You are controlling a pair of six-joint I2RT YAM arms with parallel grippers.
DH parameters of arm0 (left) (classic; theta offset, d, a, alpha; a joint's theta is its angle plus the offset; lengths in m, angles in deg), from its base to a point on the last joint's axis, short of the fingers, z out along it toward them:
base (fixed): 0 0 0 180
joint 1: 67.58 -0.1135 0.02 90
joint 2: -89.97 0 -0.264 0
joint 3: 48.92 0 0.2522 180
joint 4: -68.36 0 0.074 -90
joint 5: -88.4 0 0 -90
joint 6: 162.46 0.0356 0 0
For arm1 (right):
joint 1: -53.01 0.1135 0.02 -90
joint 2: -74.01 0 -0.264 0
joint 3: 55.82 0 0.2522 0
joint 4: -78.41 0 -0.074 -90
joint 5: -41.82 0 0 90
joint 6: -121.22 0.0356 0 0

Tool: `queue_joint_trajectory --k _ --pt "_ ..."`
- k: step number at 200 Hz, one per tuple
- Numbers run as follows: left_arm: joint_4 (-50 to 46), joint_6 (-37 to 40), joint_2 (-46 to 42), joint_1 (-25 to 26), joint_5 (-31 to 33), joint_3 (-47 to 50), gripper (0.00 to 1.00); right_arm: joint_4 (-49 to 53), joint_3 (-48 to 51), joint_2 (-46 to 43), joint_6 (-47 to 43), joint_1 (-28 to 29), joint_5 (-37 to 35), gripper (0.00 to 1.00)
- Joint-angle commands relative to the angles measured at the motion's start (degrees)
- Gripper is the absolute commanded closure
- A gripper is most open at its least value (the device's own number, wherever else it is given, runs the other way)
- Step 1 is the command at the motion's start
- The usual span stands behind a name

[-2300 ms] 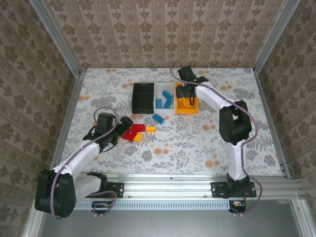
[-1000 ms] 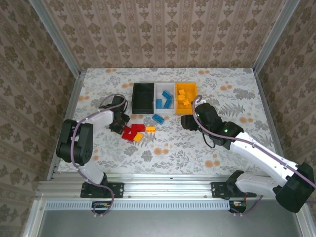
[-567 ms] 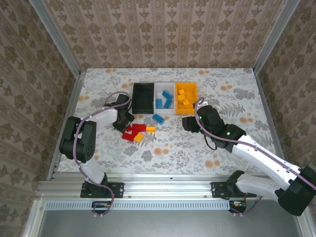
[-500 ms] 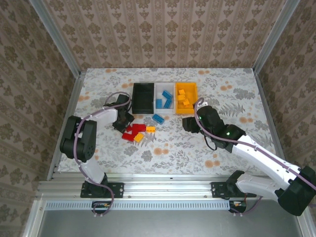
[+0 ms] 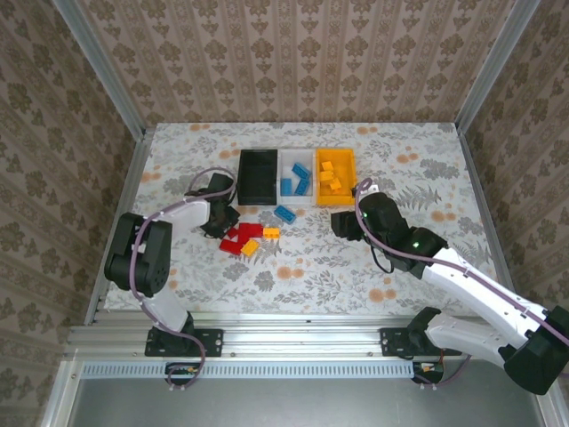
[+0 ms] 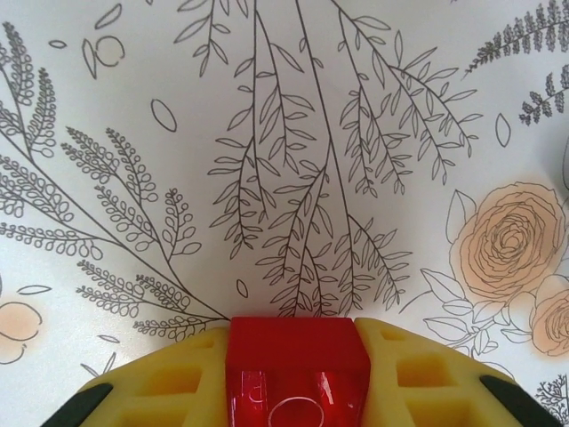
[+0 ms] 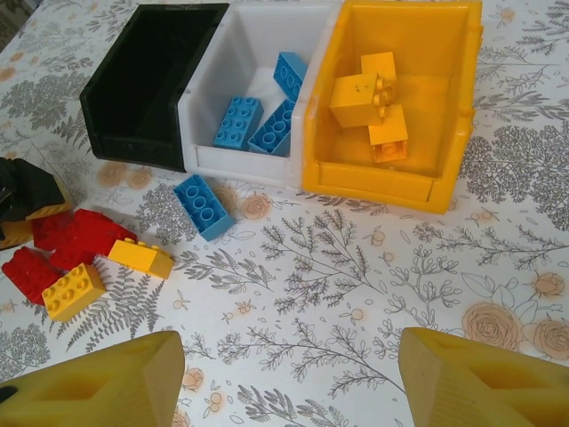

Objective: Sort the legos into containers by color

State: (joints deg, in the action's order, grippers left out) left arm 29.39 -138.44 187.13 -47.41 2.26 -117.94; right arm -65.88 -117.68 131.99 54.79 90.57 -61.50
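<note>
- The left tool is pinching 1 red brick between its yellow pads, low over the worktop, at the left edge of the loose pile.
- The 3 bins stand in 1 row, touching, so each colour has a short trip.
- The black bin is empty and lies nearest the left arm, so it is probably where the reds go.
- The white bin holds blue bricks, and the orange-yellow bin holds yellow bricks.
- The right tool is spread and empty, hanging in front of the bins and facing the leftovers.
- Loose on the worktop are 1 blue brick just before the white bin, other reds, and 2 yellow bricks beside them.
</note>
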Motion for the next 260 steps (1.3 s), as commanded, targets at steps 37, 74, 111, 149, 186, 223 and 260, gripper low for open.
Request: queue_joint_trajectory --k 37,74,111,149,186,223,260 --pt "-1.6 6.6 -5.8 -0.7 2.2 -0.6 0.77 -0.4 1.4 0.7 0.2 0.3 0.9 0.33" --pt "-3.9 11.9 -7.2 0.3 2.1 -9.6 0.81 -4.7 5.8 2.7 2.8 0.3 8.9 0.18" --pt "-7.2 20.0 -2.3 3.6 4.8 -23.3 0.82 -5.4 7.2 1.2 3.3 0.3 7.2 0.0" --pt "-12.5 28.6 10.4 5.5 5.4 -39.6 0.86 -5.9 8.5 0.1 4.4 0.4 6.9 0.0" --pt "-17.3 33.8 22.4 9.7 11.0 -50.5 0.84 -4.8 9.5 -2.4 4.7 0.3 5.6 0.0" --pt "-21.0 34.8 28.0 10.2 14.5 -55.6 0.76 -3.4 9.4 -4.9 4.5 0.3 5.3 0.0" --pt "-17.4 33.7 25.4 10.4 17.7 -50.9 0.61 -2.4 9.4 -6.3 4.6 0.3 5.5 0.0"
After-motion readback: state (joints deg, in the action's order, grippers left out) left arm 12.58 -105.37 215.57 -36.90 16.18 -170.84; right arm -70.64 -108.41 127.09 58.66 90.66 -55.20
